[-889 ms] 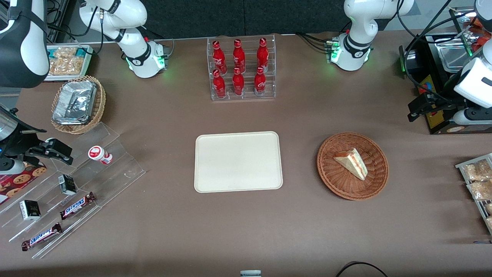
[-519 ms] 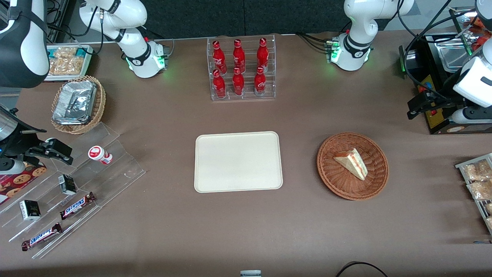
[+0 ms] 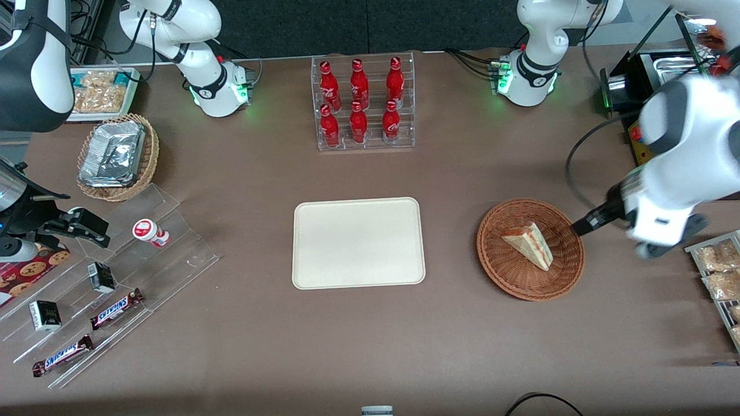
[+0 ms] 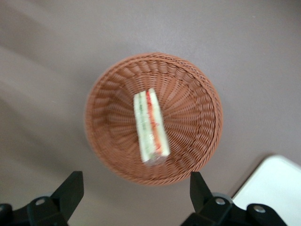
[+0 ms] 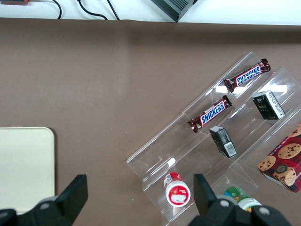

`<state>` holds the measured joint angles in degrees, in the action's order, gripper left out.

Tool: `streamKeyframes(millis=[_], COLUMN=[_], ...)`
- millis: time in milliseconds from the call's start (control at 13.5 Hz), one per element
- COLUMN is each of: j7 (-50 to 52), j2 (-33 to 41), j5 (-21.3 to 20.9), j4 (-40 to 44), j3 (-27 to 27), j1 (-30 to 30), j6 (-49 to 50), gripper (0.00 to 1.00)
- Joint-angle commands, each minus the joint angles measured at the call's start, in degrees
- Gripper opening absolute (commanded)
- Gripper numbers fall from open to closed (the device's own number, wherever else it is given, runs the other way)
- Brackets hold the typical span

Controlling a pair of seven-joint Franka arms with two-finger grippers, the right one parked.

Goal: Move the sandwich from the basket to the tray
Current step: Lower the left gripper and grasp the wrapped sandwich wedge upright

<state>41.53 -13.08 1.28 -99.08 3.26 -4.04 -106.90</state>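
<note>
Your sandwich (image 3: 528, 246) lies in the basket (image 3: 500, 267), a pale wedge on its side, filling edge up, resting at about the basket's centre in the front view; seen from the left wrist, the wedge (image 4: 151, 127) sits just off the middle of the weave (image 4: 197, 117), red and green layers showing along its length, touching nothing but wicker.

Your gripper (image 4: 136, 195) hangs above the table just beside the basket rim, nearer the working arm's end; its two fingers (image 4: 69, 189) stand wide apart, empty, straddling the rim's edge in the wrist view, clear of the sandwich; in the front view you see the blurred white wrist body at the basket's 3 o'clock, dark fingers sticking out from it toward the rim.

Your tray (image 3: 358, 242) lies flat and bare at table centre, near the basket but apart from it; one cream corner (image 4: 277, 188) shows in the wrist view.

A clear rack of red bottles (image 3: 361, 101) stands at the tray's 12 o'clock, well apart.
</note>
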Motion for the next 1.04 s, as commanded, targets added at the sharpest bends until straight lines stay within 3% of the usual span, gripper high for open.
streamKeyframes(millis=[0,296,667,741,815,889,963], j7=[9.9,17.2,17.6,18.1,18.2,18.2,18.1], j2=[-3.5,-5.9,-7.3,-8.3,-8.7,-8.9,-8.9], j5=[-0.5,-4.1,-4.3,-4.3,-4.3,-4.3,-4.3], j4=[-3.1,-13.0,-22.7,-23.0,-23.0,-23.0,-22.9], j3=[-0.4,-0.5,-0.8,-0.8,-0.8,-0.8,-0.8], j1=[-2.5,-3.4,-3.3,-3.3,-3.3,-3.3,-3.3], j6=[-6.8,-19.7,-34.1,-35.7,-35.9,-35.9,-35.8], gripper=[1.00,1.00,1.00,0.86,0.49,0.26,0.09])
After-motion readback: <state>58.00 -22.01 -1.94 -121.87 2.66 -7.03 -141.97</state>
